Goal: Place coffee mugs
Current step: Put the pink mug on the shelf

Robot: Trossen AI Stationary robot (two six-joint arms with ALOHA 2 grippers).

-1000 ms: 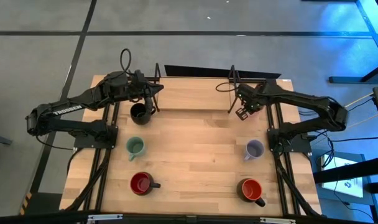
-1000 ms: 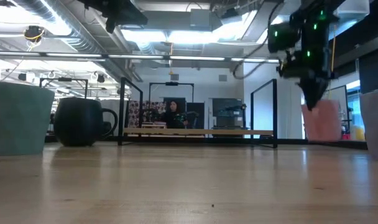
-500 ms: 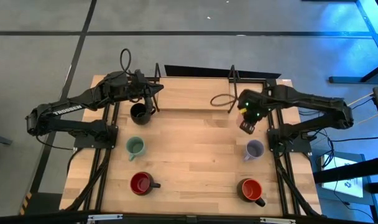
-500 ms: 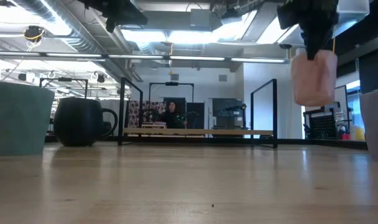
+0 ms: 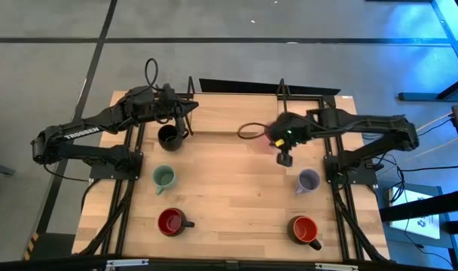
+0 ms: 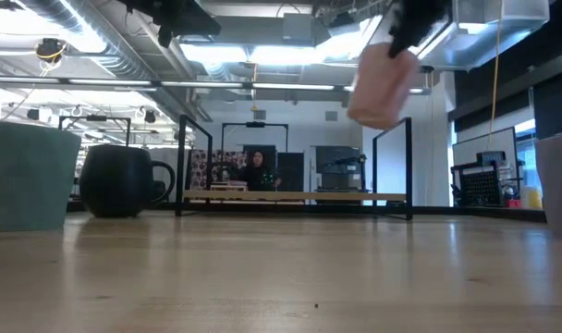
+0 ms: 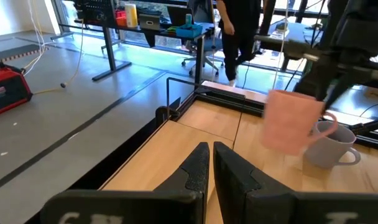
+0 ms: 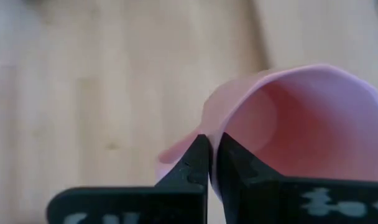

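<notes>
The small pink ceramic mug [image 6: 384, 85] is held aloft by the right claw [image 8: 209, 163], whose fingers are pinched narrowly over one side of the rim. In the low view the mug is seen tilted and well clear of the wooden surface [image 5: 229, 181], above its middle back part.

The left claw [image 7: 209, 167] is parked near the back left, its fingers nearly together and empty, just beside the round black ceramic mug [image 5: 168, 136]. Already set on the surface are the pale green ceramic mug [image 5: 163, 178], the lavender ceramic mug [image 5: 308, 181] and two red ceramic mugs [image 5: 171, 221] [image 5: 303, 228].

A slip is judged to be the main risk: only a thin stretch of glazed rim is gripped, so the hanging weight could swing the mug further or pull it free. If it is lowered while tilted, the base edge would meet the surface first and the mug could topple or roll.
</notes>
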